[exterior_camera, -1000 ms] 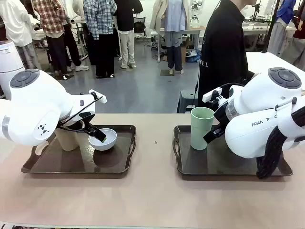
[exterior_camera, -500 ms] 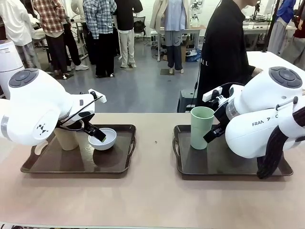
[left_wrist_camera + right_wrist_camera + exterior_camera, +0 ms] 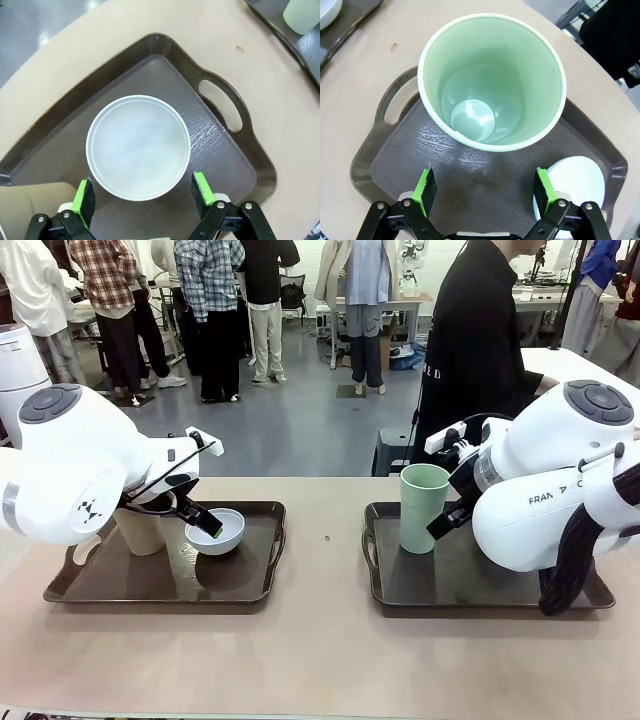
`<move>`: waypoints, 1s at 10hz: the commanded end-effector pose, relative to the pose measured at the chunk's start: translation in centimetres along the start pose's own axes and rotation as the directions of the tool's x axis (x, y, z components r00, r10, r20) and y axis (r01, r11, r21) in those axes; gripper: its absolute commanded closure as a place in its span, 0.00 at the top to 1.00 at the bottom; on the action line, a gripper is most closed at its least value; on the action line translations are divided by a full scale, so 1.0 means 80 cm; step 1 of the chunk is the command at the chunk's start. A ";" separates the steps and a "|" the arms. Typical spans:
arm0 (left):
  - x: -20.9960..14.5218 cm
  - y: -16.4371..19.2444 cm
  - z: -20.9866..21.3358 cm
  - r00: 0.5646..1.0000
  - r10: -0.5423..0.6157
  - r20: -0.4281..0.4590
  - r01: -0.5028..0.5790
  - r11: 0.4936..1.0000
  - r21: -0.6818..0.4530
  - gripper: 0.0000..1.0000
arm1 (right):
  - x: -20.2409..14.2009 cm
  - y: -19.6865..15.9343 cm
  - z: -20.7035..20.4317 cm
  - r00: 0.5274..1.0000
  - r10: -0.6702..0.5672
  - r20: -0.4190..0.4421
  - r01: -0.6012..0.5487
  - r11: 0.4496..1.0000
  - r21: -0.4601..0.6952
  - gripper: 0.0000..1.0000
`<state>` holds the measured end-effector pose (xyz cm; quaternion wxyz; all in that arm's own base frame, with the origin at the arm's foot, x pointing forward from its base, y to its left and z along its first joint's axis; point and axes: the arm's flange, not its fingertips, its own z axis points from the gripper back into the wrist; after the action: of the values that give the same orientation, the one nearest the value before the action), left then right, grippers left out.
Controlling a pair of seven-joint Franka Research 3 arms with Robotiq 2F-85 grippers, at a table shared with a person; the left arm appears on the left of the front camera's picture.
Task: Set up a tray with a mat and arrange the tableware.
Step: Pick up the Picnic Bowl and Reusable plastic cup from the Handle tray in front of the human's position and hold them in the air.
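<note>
Two dark trays sat on the table [image 3: 320, 660], well apart. The left tray [image 3: 165, 585] held a tan cup [image 3: 140, 530] standing up at the far left end, and a pale round bowl [image 3: 137, 147] sat just beside it, in the right half of the tray. The left gripper [image 3: 144, 195] hung over that bowl with its two fingers wide apart and one green pad on each side of the bowl's near edge. It held nothing, and I could not tell if the pads touched the bowl. The right tray [image 3: 480, 590] held a pale green cup [image 3: 492, 80] standing up near its left end, close to the tray's handle hole. The cup was open at the top and had nothing in it. The right gripper [image 3: 485, 189] was low over the tray just beside the green cup, and its fingers were wide apart too, with nothing between them. A second pale bowl [image 3: 577, 177] sat on the same tray, next to the cup and partly hidden behind one green pad. A person in a black top [image 3: 470, 350] stood at the far side of the table, behind the right tray
</note>
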<state>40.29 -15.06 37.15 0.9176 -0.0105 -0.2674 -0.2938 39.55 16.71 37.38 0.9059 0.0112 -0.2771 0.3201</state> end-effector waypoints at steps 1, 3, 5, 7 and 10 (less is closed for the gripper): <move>0.000 0.000 0.000 1.000 0.000 0.000 0.000 1.000 0.000 1.00 | 0.000 0.000 0.000 1.000 0.000 0.000 0.000 1.000 0.000 1.00; 0.000 0.000 0.000 1.000 0.000 0.000 0.000 1.000 0.000 1.00 | 0.000 0.000 0.000 1.000 0.000 0.000 0.000 1.000 0.000 1.00; 0.001 -0.013 0.040 0.997 -0.056 0.050 0.053 0.997 0.057 1.00 | 0.006 0.007 0.045 0.998 0.038 0.048 -0.036 0.999 -0.024 1.00; 0.001 -0.033 0.161 0.994 -0.027 0.103 0.012 0.990 0.141 1.00 | 0.006 0.021 0.176 0.997 0.043 0.064 -0.030 0.980 -0.196 1.00; 0.040 -0.012 0.148 0.995 -0.036 0.095 0.025 0.993 0.111 1.00 | 0.038 -0.008 0.163 0.995 0.048 0.085 -0.033 0.985 -0.171 1.00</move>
<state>31.52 -13.90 53.56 0.9071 0.0490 -0.3157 -0.2739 30.75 13.16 55.74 0.8873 -0.0825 -0.3528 0.2854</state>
